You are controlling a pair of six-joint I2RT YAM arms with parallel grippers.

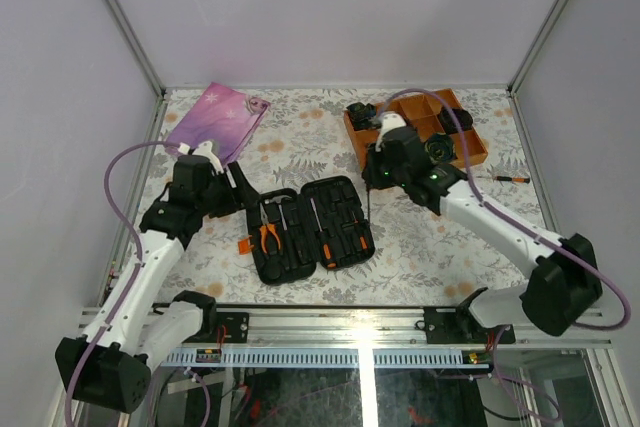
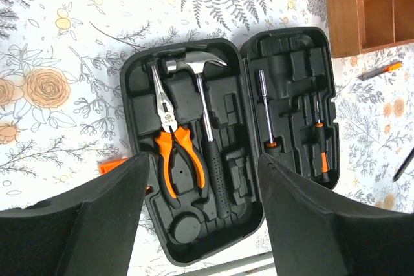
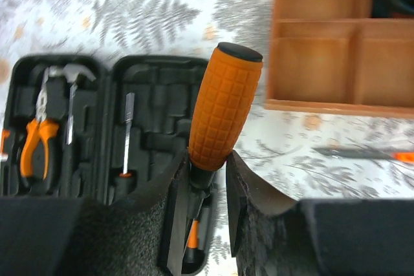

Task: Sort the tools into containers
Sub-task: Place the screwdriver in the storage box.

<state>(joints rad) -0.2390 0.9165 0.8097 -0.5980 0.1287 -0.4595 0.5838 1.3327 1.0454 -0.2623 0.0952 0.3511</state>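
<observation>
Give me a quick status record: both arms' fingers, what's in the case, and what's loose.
left fingers: open, holding nothing, facing the open tool case
right fingers: shut on orange-handled screwdriver, handle up
case, left half: pliers, hammer
case, right half: nut driver, small screwdriver
loose: thin driver, outside the case, near the wooden tray

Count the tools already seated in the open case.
4. Left half of the case: pliers and hammer. Right half: slim driver and small screwdriver. The left wrist view has the gripper's fingers over part of the near edge, so more may be hidden.
</observation>
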